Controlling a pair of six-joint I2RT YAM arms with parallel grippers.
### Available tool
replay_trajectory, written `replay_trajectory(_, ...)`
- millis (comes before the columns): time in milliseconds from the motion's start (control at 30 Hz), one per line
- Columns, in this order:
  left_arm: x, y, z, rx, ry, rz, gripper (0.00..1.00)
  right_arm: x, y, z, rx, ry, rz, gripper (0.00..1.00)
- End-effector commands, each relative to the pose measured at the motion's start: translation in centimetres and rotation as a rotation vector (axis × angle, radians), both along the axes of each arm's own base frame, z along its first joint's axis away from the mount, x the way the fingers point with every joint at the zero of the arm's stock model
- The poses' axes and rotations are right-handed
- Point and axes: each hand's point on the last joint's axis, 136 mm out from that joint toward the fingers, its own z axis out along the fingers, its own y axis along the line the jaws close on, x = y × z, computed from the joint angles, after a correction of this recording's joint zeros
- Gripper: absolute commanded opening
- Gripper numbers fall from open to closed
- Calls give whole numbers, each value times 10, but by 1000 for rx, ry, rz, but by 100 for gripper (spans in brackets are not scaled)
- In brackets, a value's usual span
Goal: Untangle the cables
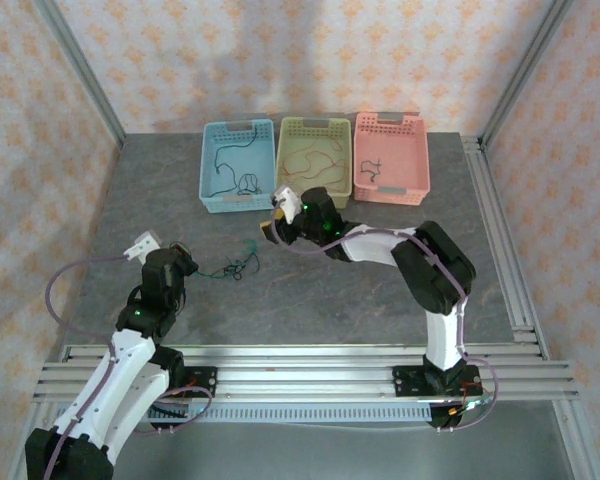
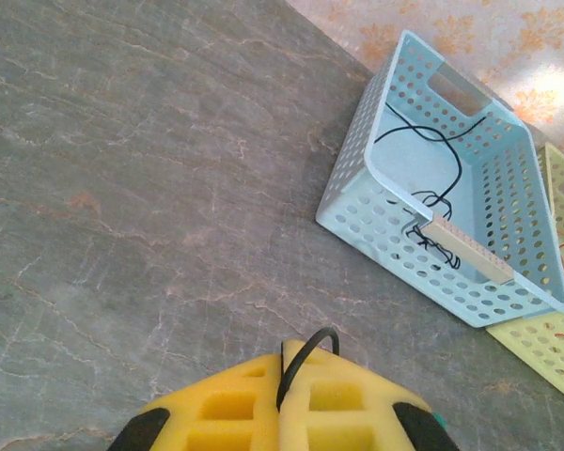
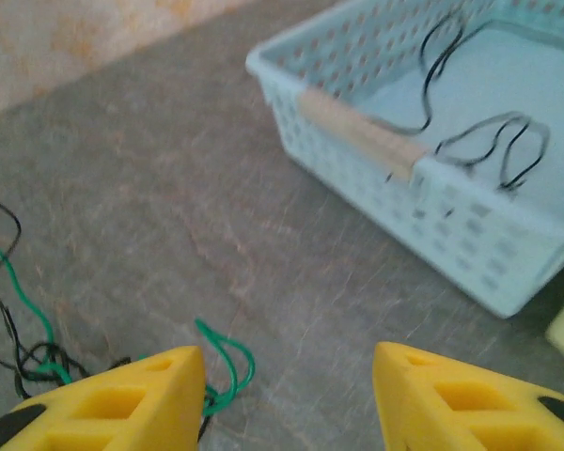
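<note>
A small tangle of green and black cables lies on the grey table between the arms. The left wrist view has my left gripper shut on a black cable that loops out between its yellow pads. From the top view, that left gripper sits just left of the tangle. My right gripper hangs open low over the table, a loop of green cable beside its left finger and the knot of black and green cables further left. Seen from above, the right gripper is up and right of the tangle.
Three baskets stand in a row at the back. The blue basket holds a black cable. The yellow-green basket holds an orange-red cable. The pink basket holds a dark cable. The blue basket's rim is close ahead of the right gripper.
</note>
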Motion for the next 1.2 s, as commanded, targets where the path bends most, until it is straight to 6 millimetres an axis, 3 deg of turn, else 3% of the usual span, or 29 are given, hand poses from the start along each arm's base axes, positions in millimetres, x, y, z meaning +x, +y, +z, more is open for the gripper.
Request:
replay_trajectory(0,2,-3,6,14,-30,-17,0,-5,16,-7,25,-12,78,50)
replay_trajectory(133,2,-3,5,16,-26,-17,0,5,29,-16,30,66,7,51)
replay_trajectory(367,2,-3,6,16,-27,-16,0,-2,40,-18,52,109,36,52)
replay_trajectory(633,1,-2,6,17,-31,-15,0,-10,59,-41,-16,184,52,52)
replay_trajectory(967,1,-3,6,17,-33,-16,0,0,56,-62,-75,208,-12,49)
replay_trajectory(1067,1,-2,7,18,-35,-14,0,1,55,-67,-90,209,-21,41)
replay_trajectory(1167,1,-2,6,19,-31,-14,0,1,56,-63,-76,197,-16,16)
